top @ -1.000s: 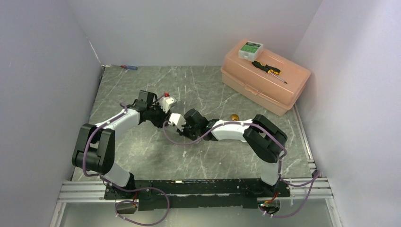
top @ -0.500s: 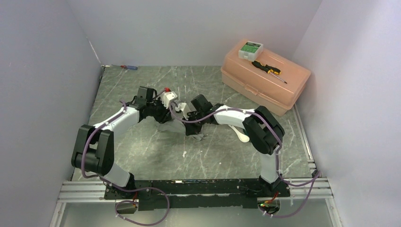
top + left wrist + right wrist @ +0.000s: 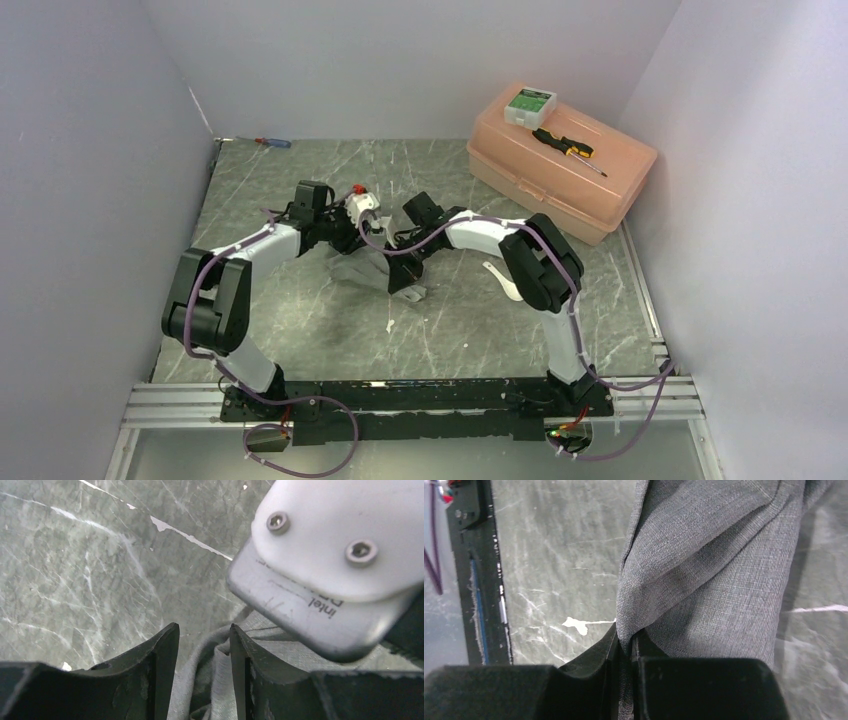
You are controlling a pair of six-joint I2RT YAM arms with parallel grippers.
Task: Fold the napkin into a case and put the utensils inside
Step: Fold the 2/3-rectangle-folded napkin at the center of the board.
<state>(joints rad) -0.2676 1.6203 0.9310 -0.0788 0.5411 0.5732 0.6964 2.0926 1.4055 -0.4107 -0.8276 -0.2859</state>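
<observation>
We see R claw (image 3: 626,647) pinching a fold of the soft plain grey cloth napkin (image 3: 714,580) at mid green-marble worktop (image 3: 450,340), prob. to carry it over, w/ L claw (image 3: 204,630) spread astride its edge, not gripping.

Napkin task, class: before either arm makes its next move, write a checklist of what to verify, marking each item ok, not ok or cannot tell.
1. Right gripper pinching the napkin: ok, jaws shut on a fold.
2. Left gripper gripping the napkin: not ok, jaws apart, cloth edge loose between them.
3. Napkin formed into a case: not ok, it is bunched, no pocket visible.
4. White spoon located: ok, lying apart from the napkin.
5. Gold spoon located: cannot tell, not in view.
</observation>
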